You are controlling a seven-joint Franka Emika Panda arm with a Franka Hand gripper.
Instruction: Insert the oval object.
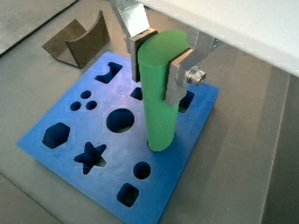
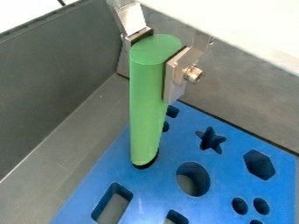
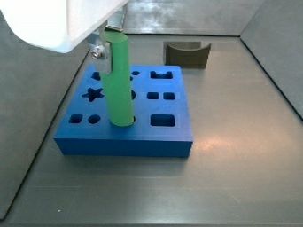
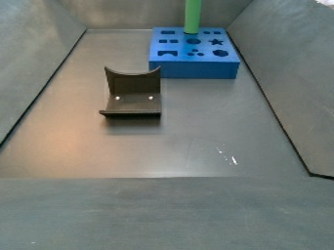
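The oval object [image 1: 160, 96] is a long bright green rod, held upright. My gripper [image 1: 160, 68] is shut on its upper end, one silver finger on each side. It shows the same way in the other wrist view, rod [image 2: 149, 105] in gripper [image 2: 156, 61]. Below it lies the blue block [image 1: 70, 114] with several shaped holes, among them a large rounded hole [image 1: 122, 120]. In a side view the rod [image 3: 116, 80] stands over the blue block [image 3: 130, 142] with its lower end at or just above the top face. Whether it touches, I cannot tell.
A dark curved block [image 3: 187, 54] lies on the floor apart from the blue block; it also shows in a side view [image 4: 131, 95] and a wrist view [image 1: 76, 42]. Grey metal walls [image 4: 53, 59] enclose the floor.
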